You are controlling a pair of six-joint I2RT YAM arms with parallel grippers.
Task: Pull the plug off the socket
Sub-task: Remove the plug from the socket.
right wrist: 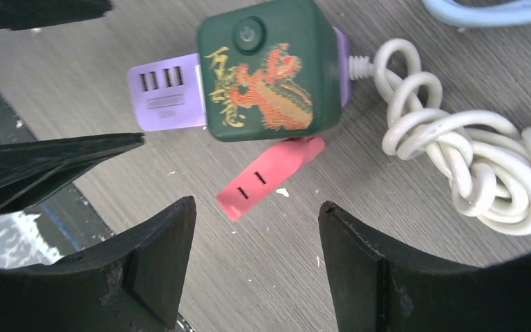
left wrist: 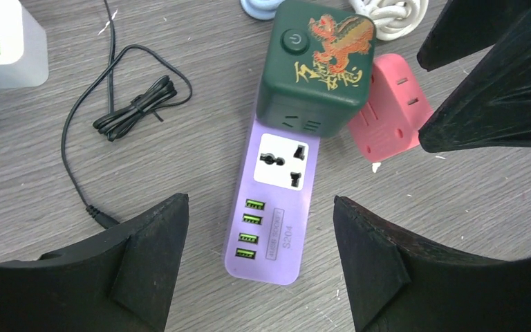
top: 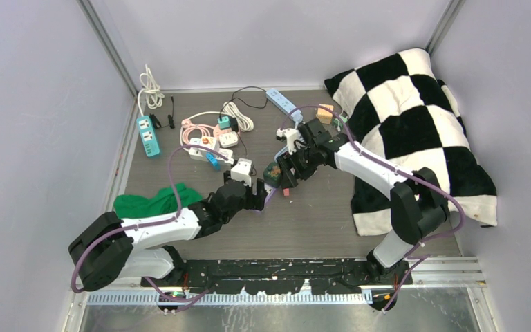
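Top view: both arms reach twd the middle of the table (top: pixel 318 221) and meet over the green cube (top: pixel 273 173), which I take as the plug to pull. The left arm lies low, stretched fwd and angled right. The right arm bends at the elbow and reaches left, past the checked pillow (top: pixel 415 131). The left claw (top: pixel 257 199) sits just on the near side of the cube and the right claw (top: pixel 287 173) just beside it (finger spread can't be read from up here).

Left wrist view: the left claw is spread wide w/ nothing in it, fingers either side of the purple strip (left wrist: pixel 269 242) near its USB end, prob. so it can pin the strip while the other arm pulls. The cube sits plugged on the strip's far socket. A pink adapter (left wrist: pixel 390 111) touches the cube's side (plugged in or only beside it, can't tell).

Right wrist view: the right claw is wide too and empty, hanging over the pink adapter w/ the cube just beyond. A white cord (right wrist: pixel 456 159) coils off the strip's end. Approach stage, I'd say: no grip on anything yet.
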